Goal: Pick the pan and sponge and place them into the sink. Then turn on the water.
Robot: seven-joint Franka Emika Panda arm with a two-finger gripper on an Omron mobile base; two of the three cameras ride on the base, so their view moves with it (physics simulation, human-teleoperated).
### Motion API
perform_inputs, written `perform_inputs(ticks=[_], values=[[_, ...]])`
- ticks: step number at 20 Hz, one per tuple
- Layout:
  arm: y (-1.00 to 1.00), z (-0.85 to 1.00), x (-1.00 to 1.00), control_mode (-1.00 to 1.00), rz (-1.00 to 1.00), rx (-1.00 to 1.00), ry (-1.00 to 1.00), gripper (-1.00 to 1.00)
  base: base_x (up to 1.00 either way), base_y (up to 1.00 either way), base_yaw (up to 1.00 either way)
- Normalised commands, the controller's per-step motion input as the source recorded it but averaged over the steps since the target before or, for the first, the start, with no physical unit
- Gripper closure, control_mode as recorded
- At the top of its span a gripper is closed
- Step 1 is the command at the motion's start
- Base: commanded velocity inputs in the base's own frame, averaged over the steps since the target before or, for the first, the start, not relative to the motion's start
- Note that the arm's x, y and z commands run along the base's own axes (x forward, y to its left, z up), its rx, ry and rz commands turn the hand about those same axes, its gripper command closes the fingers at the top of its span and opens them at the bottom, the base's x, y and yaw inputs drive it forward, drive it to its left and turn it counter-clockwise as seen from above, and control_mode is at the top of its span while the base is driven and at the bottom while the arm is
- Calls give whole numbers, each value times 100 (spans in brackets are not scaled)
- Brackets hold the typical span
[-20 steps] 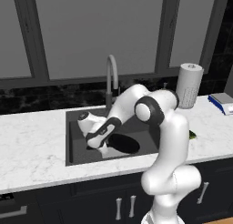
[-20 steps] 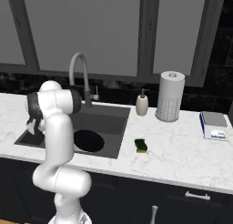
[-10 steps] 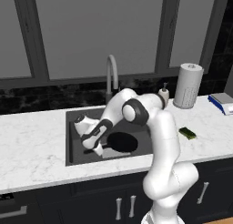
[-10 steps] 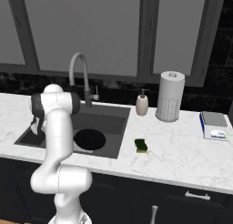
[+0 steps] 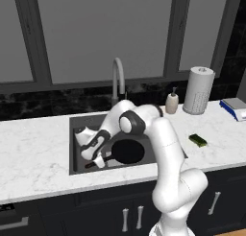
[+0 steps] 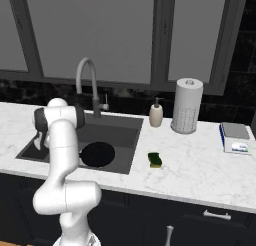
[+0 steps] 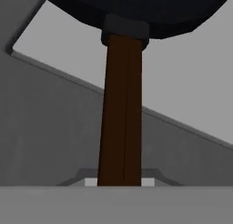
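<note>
Left base view: While the white arm bends down and to the left into the sink (image 5: 79, 125), the gripper (image 5: 98, 161) hangs low at the basin's front left, right at the end of the reddish handle of the pan (image 5: 127, 151).
Pan: it lies flat on the sink floor, its black round at the right of the basin, its handle running left and forward toward the hand.
Sponge: the sponge (image 5: 198, 140) lies on the white marble counter (image 5: 33, 156) right of the sink, well apart from the basin.
Faucet: the grey faucet (image 5: 117, 80) rises behind the sink; a soap bottle (image 5: 171, 103) and a paper towel roll (image 5: 199, 90) stand further right.

Right base view: the arm's elbow covers the left of the sink (image 6: 125, 125); the pan (image 6: 97, 154) shows as a dark disc in the basin, the sponge (image 6: 155, 160) on the counter just right of the rim.

Hand view: the pan (image 7: 136, 9) fills the top edge and its brown handle runs straight down the middle to the bottom.
Hand state: the fingers are apart by the handle's width, one on each side of it; whether they pinch the handle I cannot tell.
</note>
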Motion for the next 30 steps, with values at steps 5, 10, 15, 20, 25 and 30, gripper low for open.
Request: perform_inputs(ticks=[5, 10, 15, 20, 25, 30], values=[[0, 4, 0, -100, -6, 1, -6, -100, 0, 0, 0], [0, 42, -11, -100, 0, 6, -13, -100, 0, 0, 0], [0, 91, -50, -100, 0, 7, -33, -100, 0, 0, 0], [0, 91, -88, -100, 0, 8, -43, -100, 0, 0, 0], [-6, 96, -93, -100, 0, 12, -39, -100, 0, 0, 0], [-22, 100, -85, -100, 0, 16, -26, -100, 0, 0, 0]])
